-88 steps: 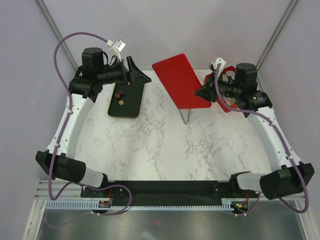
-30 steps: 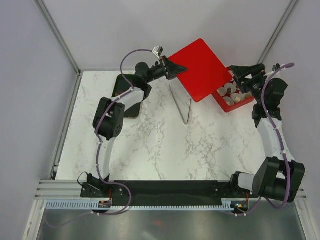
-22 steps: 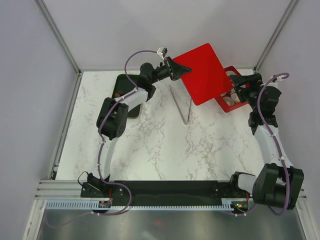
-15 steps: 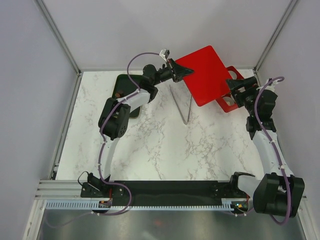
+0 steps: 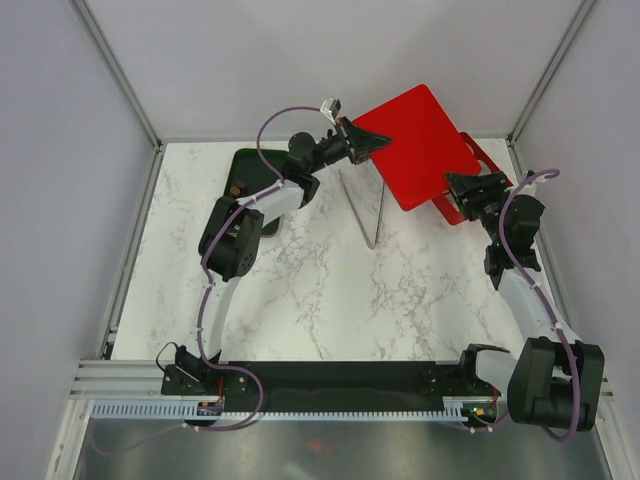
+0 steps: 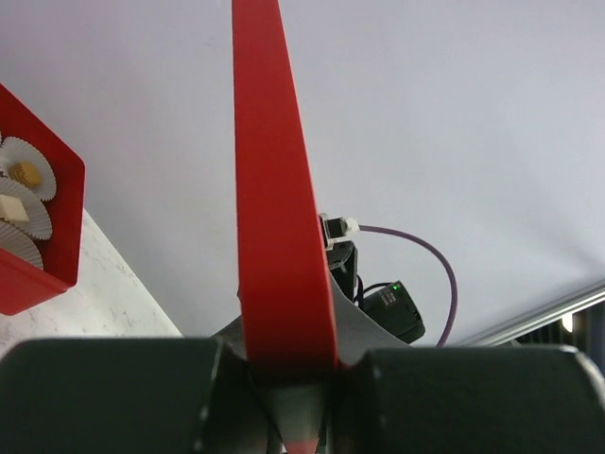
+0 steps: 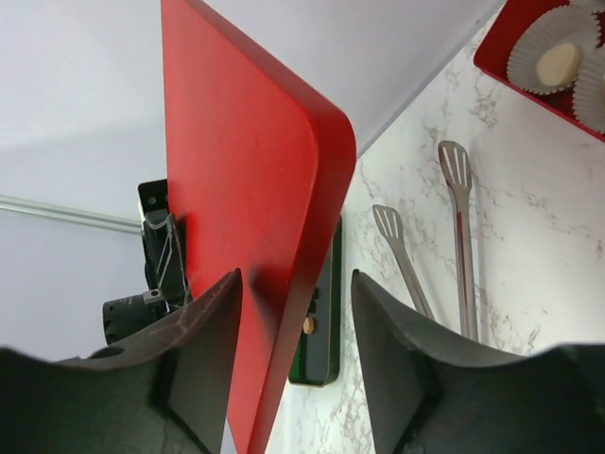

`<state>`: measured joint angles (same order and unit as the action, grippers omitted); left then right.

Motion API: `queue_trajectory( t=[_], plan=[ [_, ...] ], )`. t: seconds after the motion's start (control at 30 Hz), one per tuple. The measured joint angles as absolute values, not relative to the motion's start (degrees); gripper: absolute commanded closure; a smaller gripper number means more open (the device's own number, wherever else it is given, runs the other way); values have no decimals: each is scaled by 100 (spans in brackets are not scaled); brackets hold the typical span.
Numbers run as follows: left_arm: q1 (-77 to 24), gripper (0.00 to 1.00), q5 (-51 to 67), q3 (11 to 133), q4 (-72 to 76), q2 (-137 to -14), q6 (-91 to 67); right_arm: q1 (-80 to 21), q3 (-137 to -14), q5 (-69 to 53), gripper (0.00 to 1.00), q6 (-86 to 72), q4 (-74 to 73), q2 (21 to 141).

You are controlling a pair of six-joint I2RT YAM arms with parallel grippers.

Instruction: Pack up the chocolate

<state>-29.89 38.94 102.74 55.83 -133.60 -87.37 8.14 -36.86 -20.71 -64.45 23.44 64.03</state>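
Pale lilac walls closed in a white marbled table [image 5: 300,290]. At the upper centre of the overhead view, the left gripper [image 5: 372,143] was clamped on the left edge of a red lid [image 5: 425,140] and held it off the table. Its wrist camera saw the lid edge-on, pinched between the two fingers.

The right gripper [image 5: 462,188], at the upper right, had its jaws apart astride the lid's opposite edge. In its wrist view a gap showed between the lid and the right-hand finger. Whether the other finger touched the lid could not be told.

Under the lid, at the upper right of the table, sat a red box [image 6: 43,251], mostly hidden from above. White pleated paper cups [image 7: 526,45] lay in it, and the chocolate [image 7: 558,62] sat in them. The right wrist view showed a cream-white piece, and the left edge of the left wrist view showed a tan piece and a pale one.

Several more pieces lay on a dark tray [image 5: 245,165] at the upper left, which the left arm partly covered. Metal tongs [image 5: 365,205] lay on the marble between tray and box.
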Motion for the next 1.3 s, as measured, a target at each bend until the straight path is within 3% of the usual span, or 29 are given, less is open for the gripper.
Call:
queue_trajectory(
  t=[0.13,0.27,0.4,0.6,0.7,1.0,1.3],
  plan=[
    [-3011,98,3780,10243,5577,-13360,-8737,810,-3354,-2211,53,-6788,3087,6469],
    [-3061,95,3710,10175,5533,-13369,-8739,810,-3249,-2239,77,-7006,3647,6545],
    [-3039,82,3599,10127,5463,-13369,-8785,814,-3251,-2314,99,-7273,4329,6875],
    [-2998,50,3695,9911,5433,-13378,-8779,827,-3415,-2515,100,-7693,5092,7695],
    [-2980,44,3804,9642,5446,-13378,-8748,998,-3712,-2646,100,-7808,5280,8086],
    [-2770,40,4082,8436,5037,-13091,-8281,1785,-5057,-3262,100,-8300,5817,9439],
    [-2720,40,4265,7437,4716,-11657,-7736,2394,-5531,-3822,100,-8377,5478,10565]
  ],
)
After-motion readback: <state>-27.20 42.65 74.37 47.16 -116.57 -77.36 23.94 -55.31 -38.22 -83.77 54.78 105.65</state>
